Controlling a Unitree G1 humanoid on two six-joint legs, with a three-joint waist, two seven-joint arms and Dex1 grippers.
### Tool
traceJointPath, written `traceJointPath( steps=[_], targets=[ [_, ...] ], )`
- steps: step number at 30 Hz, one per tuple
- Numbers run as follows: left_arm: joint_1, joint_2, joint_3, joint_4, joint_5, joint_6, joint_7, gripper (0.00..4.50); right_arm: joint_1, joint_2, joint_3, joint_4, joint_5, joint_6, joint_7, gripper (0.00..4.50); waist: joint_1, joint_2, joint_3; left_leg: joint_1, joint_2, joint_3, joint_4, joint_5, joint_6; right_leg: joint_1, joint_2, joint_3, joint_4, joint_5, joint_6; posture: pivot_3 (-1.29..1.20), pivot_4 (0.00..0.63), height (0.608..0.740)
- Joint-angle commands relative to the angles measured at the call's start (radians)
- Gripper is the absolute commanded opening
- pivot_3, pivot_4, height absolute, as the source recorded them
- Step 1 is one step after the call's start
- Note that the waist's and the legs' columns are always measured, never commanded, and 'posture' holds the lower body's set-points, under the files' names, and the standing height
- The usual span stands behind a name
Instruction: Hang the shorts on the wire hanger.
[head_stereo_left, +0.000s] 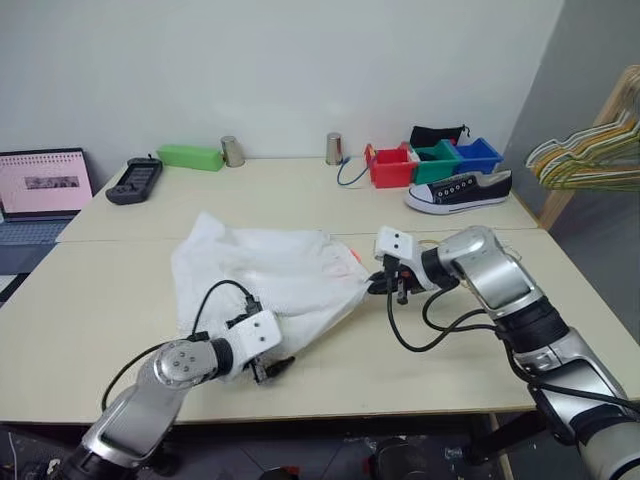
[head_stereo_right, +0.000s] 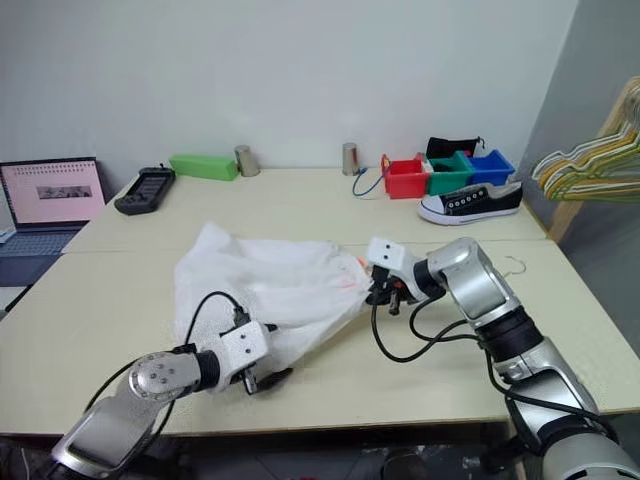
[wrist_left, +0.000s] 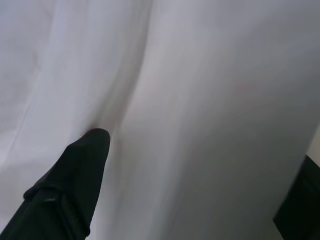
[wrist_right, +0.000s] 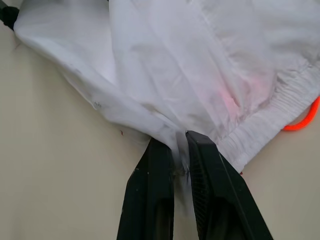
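Shorts (wrist_right: 165, 65) pinched in right tool (wrist_right: 179, 145); left tool (head_stereo_right: 262, 380) spread open against cloth.

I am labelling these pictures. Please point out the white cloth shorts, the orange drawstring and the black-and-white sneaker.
white cloth shorts (head_stereo_left: 270, 272), left eye view, middle.
orange drawstring (wrist_right: 303, 120), right wrist view, loop.
black-and-white sneaker (head_stereo_left: 460, 190), left eye view, side.

**Pale worktop and its load**

The pale beige worktop (head_stereo_left: 90, 300), made of two tables pushed together, carries the white cloth shorts (head_stereo_left: 270, 275) in a heap near the middle. Along the far edge lie a black remote-like device (head_stereo_left: 134, 180), a green oblong box (head_stereo_left: 190, 157), two metal cups (head_stereo_left: 233, 151), red, green and blue bins (head_stereo_left: 432, 161) and a black-and-white sneaker (head_stereo_left: 460, 191).
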Motion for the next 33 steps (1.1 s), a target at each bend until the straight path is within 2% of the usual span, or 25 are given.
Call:
traceJointPath(
  steps=[1, 9, 12, 17, 20, 25, 30, 33],
  targets=[
    [0.047, 0.058, 0.076, 0.057, 0.062, -0.011, 0.032, 4.49, -0.019, -0.03, -0.026, -0.05, 0.029, 0.011, -0.005, 0.55, -0.003, 0.0, 0.0, 0.0, 0.0, 0.0, 0.0, 0.0, 0.0, 0.0, 0.0, 0.0, 0.0, -0.001, -0.002, -0.17, 0.001, 0.74],
    [0.142, 0.144, 0.199, 0.085, 0.045, -0.022, -0.005, 4.49, 0.014, -0.101, -0.032, -0.066, 0.057, 0.01, -0.008, 0.55, -0.015, 0.001, 0.0, 0.001, 0.001, 0.0, 0.0, 0.0, 0.0, -0.001, 0.0, 0.0, 0.0, -0.002, -0.003, -0.16, 0.0, 0.74],
    [0.151, 0.162, 0.223, 0.104, 0.036, -0.038, -0.027, 4.0, 0.024, -0.118, -0.034, -0.071, 0.066, 0.003, -0.008, 0.48, -0.013, 0.001, 0.0, 0.001, 0.0, 0.0, 0.0, 0.0, 0.0, -0.003, -0.001, 0.0, 0.0, -0.002, -0.004, -0.16, 0.002, 0.74],
    [0.133, 0.162, 0.226, 0.118, 0.027, -0.057, -0.062, 2.9, 0.041, -0.092, -0.02, -0.058, 0.07, -0.046, -0.041, 0.48, -0.014, 0.001, 0.0, 0.001, 0.0, 0.001, 0.0, 0.0, 0.0, -0.004, -0.001, 0.0, 0.0, -0.002, -0.004, -0.16, 0.0, 0.74],
    [0.121, 0.154, 0.223, 0.114, 0.027, -0.058, -0.073, 2.3, 0.06, -0.097, 0.0, -0.024, 0.031, -0.193, -0.072, 0.48, -0.012, 0.001, 0.0, 0.0, 0.0, 0.001, 0.0, 0.0, 0.0, -0.004, -0.001, 0.0, 0.0, -0.002, -0.004, -0.17, 0.0, 0.74],
    [0.128, 0.142, 0.223, 0.087, 0.016, -0.053, -0.095, 1.24, 0.118, -0.169, 0.032, 0.04, -0.047, -0.469, -0.084, 0.48, -0.004, 0.0, 0.001, -0.001, 0.0, 0.001, 0.0, 0.0, 0.0, -0.005, -0.002, 0.0, -0.001, -0.002, -0.003, -0.16, 0.004, 0.74],
    [0.138, 0.134, 0.227, 0.073, 0.015, -0.048, -0.103, 0.13, 0.14, -0.192, 0.024, 0.068, -0.058, -0.56, -0.071, 0.48, 0.0, 0.0, 0.001, -0.001, -0.001, 0.002, 0.0, 0.0, -0.001, -0.004, -0.002, 0.0, -0.001, -0.002, -0.003, -0.17, 0.014, 0.74],
    [0.137, 0.127, 0.225, 0.067, 0.015, -0.047, -0.108, 0.02, 0.164, -0.212, 0.023, 0.048, -0.059, -0.601, -0.057, 0.48, 0.001, 0.0, 0.002, -0.001, 0.0, 0.002, -0.001, 0.0, -0.001, -0.001, -0.002, 0.0, 0.0, -0.002, -0.003, -0.17, 0.015, 0.74]
  ],
)
